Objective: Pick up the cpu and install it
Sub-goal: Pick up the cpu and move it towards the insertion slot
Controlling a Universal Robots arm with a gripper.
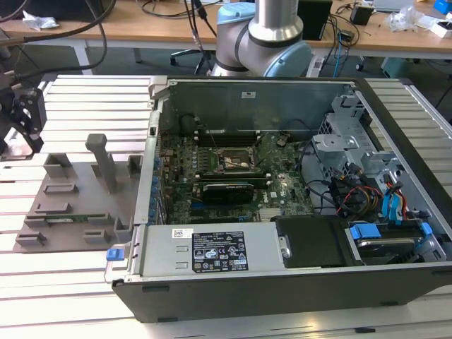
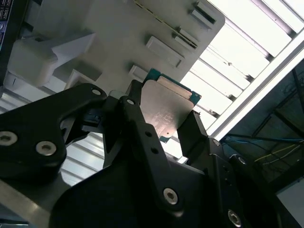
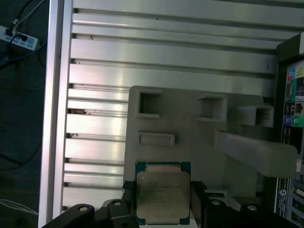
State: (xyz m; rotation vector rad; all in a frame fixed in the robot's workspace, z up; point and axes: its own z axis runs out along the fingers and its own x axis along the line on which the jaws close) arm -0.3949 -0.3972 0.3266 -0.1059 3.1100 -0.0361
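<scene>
one cpu (image 3: 163,197), small flat square, dull silver lid on a green-edged board; gripper (image 3: 162,189) jaws clamped on its two opposite edges, one grey fixture plate (image 3: 199,128) behind it; one open computer case (image 1: 282,282) beside the plate

The arm (image 1: 272,32) is a polished silver tube set into chunky joints with pale blue caps. Its gripper (image 2: 164,118) is matte black, built of flat angular links. The fingers (image 2: 142,137) and links are dotted with round silver screw heads.
</scene>
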